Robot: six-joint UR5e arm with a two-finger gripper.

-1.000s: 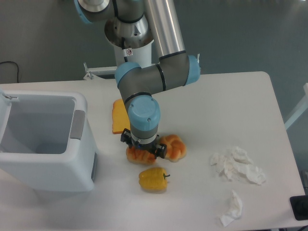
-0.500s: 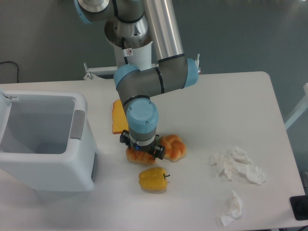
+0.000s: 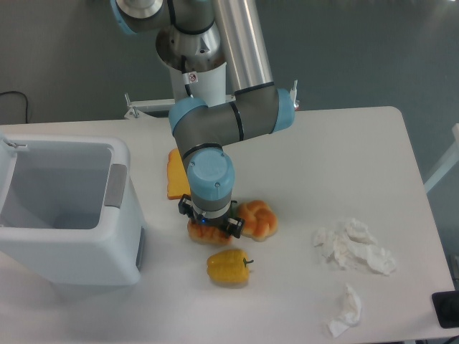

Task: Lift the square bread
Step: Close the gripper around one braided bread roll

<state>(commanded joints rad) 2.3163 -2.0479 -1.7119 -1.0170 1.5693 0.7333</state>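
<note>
The square bread (image 3: 206,235) lies on the white table (image 3: 337,165), mostly hidden under my gripper; only its ribbed orange-brown edge shows. My gripper (image 3: 209,223) points straight down over it. One black finger (image 3: 185,208) is at the bread's left end and the other at its right end, just starting to close. The bread still rests on the table. The round knotted bun (image 3: 259,218) touches the gripper's right side.
A flat orange toast slice (image 3: 176,175) lies behind the gripper. A yellow bell pepper (image 3: 228,267) sits just in front. A white bin (image 3: 61,208) stands at the left. Crumpled white tissues (image 3: 353,247) lie at the right.
The wrist and gripper have shifted slightly left over the bread. The bread and the other objects have stayed in place.
</note>
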